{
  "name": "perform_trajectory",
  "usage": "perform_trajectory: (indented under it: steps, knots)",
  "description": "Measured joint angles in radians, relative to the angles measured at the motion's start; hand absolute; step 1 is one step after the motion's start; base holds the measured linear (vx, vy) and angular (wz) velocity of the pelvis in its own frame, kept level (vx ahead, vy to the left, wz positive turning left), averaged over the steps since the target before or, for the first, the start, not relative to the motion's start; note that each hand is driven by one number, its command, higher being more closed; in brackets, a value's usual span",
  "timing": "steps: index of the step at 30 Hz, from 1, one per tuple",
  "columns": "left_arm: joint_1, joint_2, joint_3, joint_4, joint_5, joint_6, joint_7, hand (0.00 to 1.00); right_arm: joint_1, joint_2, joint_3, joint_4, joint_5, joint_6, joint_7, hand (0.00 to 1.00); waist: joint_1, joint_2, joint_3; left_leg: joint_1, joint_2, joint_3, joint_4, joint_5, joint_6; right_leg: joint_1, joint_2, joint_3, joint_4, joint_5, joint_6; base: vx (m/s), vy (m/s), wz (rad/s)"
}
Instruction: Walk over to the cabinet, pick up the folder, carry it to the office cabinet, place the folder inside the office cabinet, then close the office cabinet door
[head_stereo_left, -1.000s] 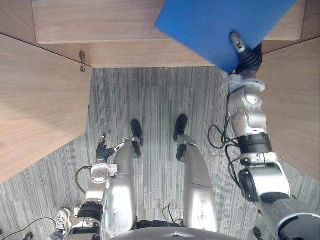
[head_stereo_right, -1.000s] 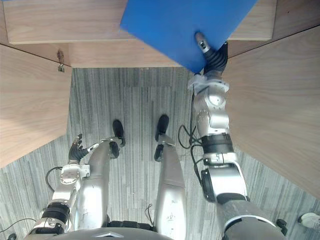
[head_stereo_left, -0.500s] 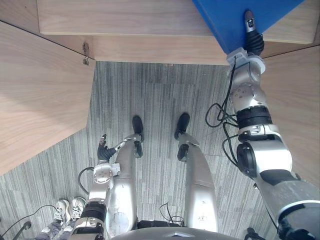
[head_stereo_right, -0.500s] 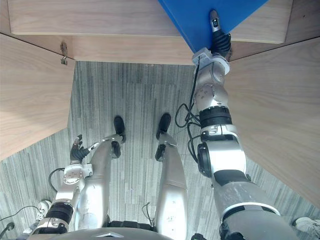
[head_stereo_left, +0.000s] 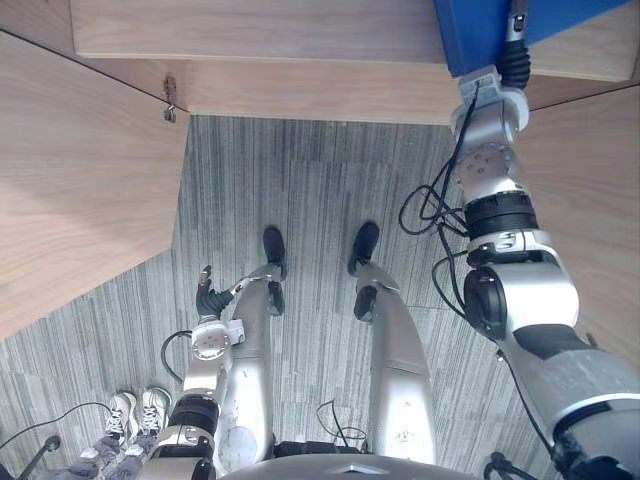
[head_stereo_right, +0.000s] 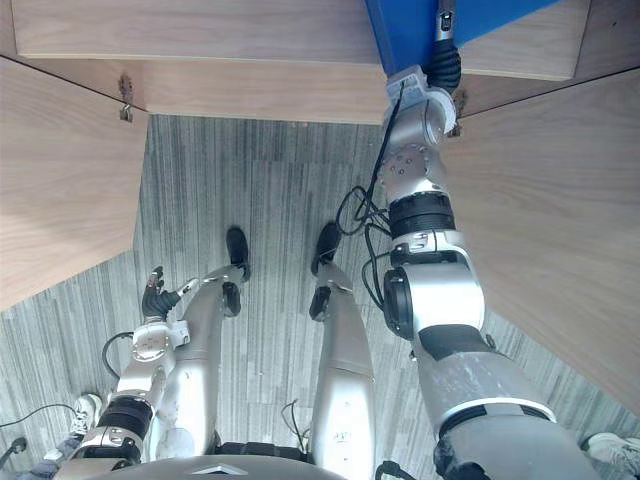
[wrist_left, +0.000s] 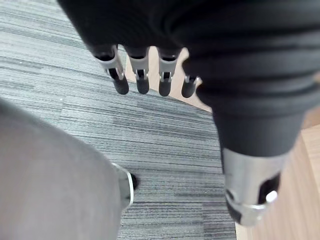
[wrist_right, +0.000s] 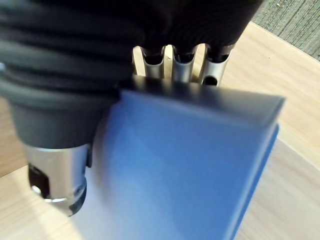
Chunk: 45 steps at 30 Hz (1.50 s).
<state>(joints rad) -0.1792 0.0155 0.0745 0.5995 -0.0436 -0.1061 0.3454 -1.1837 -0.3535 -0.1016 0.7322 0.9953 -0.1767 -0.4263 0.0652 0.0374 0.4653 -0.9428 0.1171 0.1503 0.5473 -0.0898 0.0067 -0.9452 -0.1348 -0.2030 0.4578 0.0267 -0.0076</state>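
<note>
The folder (head_stereo_left: 470, 35), flat and blue, sits at the upper right of the frame, over the pale wooden front edge of the office cabinet (head_stereo_left: 260, 40). The right robot hand (head_stereo_left: 516, 22) is letting go of it. In the right wrist view the fingers (wrist_right: 183, 70) run along one face of the folder (wrist_right: 185, 170) and the thumb (wrist_right: 55, 180) stands clear beside its edge. The opening hand no longer grips the folder, though it can probably still be slid in edge first rather than dropped. The arm reaches up and forward from the lower right, with the folder ahead of the hand and its far part cut off by the top of the frame. How deep it is in the cabinet cannot be told.

Wooden door leaves (head_stereo_left: 80, 190) angle outward at the left and right of the frame, with a hinge (head_stereo_left: 168, 98) at the upper left. The opening therefore looks clear for the placing.

The left robot hand (head_stereo_left: 208, 295) hangs at the lower left over the grey carpet (head_stereo_left: 310, 180), fingers (wrist_left: 142, 82) loose and straight, holding nothing, likely free for the door.
</note>
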Motion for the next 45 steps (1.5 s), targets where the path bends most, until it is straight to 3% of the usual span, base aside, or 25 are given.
perform_trajectory:
  steps: [13,25,29,36,45]
  knots:
    - [-0.015,-0.017,-0.003,-0.001,-0.004,0.009,0.001,0.0,0.002,0.002,0.023,-0.059,-0.026,-0.003,0.002,0.0,0.001,0.001,-0.001,0.003,0.0,0.0,-0.011,0.012,-0.001,0.0,0.0,-0.003,-0.004,0.004,-0.006,0.02,-0.009,0.01]
    - [-0.015,-0.017,-0.018,0.001,-0.004,0.01,-0.001,0.0,-0.072,-0.005,0.184,-0.071,-0.216,0.039,0.051,0.0,-0.001,0.005,-0.003,0.019,-0.003,0.001,-0.053,0.038,-0.007,0.012,0.002,-0.007,-0.033,0.02,-0.01,0.03,-0.012,0.01]
    - [-0.014,-0.019,-0.038,0.002,-0.004,0.01,-0.003,0.0,-0.127,-0.013,0.205,0.006,-0.213,0.046,0.071,0.0,0.013,0.037,-0.023,0.022,-0.007,-0.012,-0.089,0.059,-0.015,0.02,0.0,-0.03,-0.049,0.023,-0.016,0.03,-0.022,0.14]
    - [-0.011,-0.015,-0.038,0.008,-0.009,0.009,-0.003,0.0,-0.134,-0.059,0.223,0.073,-0.172,0.05,0.078,0.0,0.019,0.039,-0.024,0.046,-0.023,-0.016,-0.185,0.119,-0.023,0.019,-0.019,-0.06,-0.052,0.017,-0.026,0.03,-0.031,0.18]
    - [-0.009,-0.015,-0.038,0.009,-0.014,0.008,-0.003,0.0,-0.109,-0.09,0.175,0.061,-0.156,0.045,0.077,0.0,0.016,0.039,-0.024,0.055,-0.023,-0.014,-0.184,0.122,-0.022,0.027,-0.02,-0.06,-0.053,0.017,-0.026,0.01,-0.005,0.01]
